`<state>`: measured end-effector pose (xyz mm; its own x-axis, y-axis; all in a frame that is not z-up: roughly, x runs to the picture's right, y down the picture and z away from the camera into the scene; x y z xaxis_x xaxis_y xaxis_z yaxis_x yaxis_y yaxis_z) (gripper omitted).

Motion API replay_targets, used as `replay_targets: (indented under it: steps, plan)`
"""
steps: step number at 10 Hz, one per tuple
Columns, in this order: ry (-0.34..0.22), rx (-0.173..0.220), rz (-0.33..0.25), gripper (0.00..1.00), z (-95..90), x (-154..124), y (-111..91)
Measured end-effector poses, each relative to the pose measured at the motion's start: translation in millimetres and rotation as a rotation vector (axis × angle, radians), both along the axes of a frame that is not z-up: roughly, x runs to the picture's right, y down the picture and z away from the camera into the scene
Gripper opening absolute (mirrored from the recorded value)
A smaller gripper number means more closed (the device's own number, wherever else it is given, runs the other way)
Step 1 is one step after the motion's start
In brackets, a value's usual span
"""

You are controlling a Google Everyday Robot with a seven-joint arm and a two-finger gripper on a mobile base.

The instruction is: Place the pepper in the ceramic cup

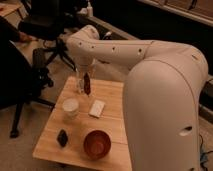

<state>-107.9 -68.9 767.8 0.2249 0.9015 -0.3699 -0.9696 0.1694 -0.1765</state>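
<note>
The slim dark red pepper [87,83] hangs from my gripper [85,75] over the far left part of the small wooden table [112,100]. The gripper is shut on the pepper's top end. The white ceramic cup [70,106] stands upright on the table, below and a little left of the pepper and nearer the camera. The pepper is in the air, apart from the cup. My large white arm [160,80] reaches in from the right and hides the table's right side.
A clear bottle [79,84] stands just behind the pepper. A white flat block [96,108] lies right of the cup. A small black block [62,137] and an orange-red bowl [96,144] sit at the front. A black office chair [42,30] stands beyond the table.
</note>
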Motion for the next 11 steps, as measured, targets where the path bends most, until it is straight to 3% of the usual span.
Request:
replay_targets:
  steps: [5,11]
  plan:
    - [-0.068,0.004,-0.054,0.00,-1.4,-44.8,21.0]
    - [-0.124,-0.003,-0.106,0.00,6.0,-79.5,38.4]
